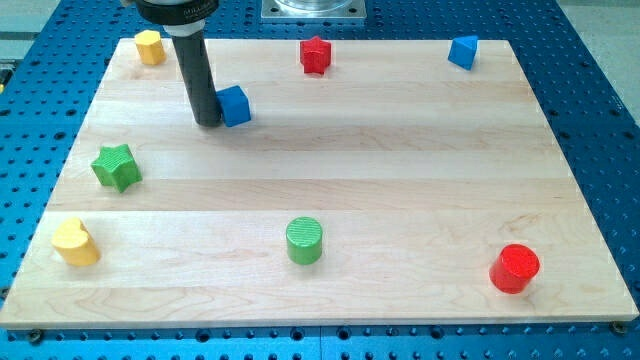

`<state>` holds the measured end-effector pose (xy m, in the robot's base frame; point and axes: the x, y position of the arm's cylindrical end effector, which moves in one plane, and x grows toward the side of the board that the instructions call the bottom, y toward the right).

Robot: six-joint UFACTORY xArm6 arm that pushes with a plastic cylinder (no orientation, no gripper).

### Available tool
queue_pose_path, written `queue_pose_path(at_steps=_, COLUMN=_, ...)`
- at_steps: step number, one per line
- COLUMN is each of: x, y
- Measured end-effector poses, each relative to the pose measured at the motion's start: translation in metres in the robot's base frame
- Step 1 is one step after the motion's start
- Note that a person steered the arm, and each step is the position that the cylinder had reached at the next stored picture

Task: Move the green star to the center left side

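The green star (116, 166) lies on the wooden board (400, 180) near its left edge, about halfway down. My tip (208, 122) stands up and to the right of the star, well apart from it. The tip is right beside the left side of a blue cube (235, 105); whether they touch cannot be told.
A yellow block (149, 46) is at the top left, a red star (315, 55) at the top middle, a blue triangular block (463, 51) at the top right. A yellow heart (75, 241) is at the bottom left, a green cylinder (305, 240) at the bottom middle, a red cylinder (514, 268) at the bottom right.
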<state>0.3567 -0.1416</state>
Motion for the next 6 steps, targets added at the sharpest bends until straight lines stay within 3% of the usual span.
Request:
queue_pose_path(at_steps=2, x=0.0, y=-0.014)
queue_pose_path(at_steps=4, x=0.129, y=-0.03)
queue_pose_path(at_steps=6, x=0.093, y=-0.054)
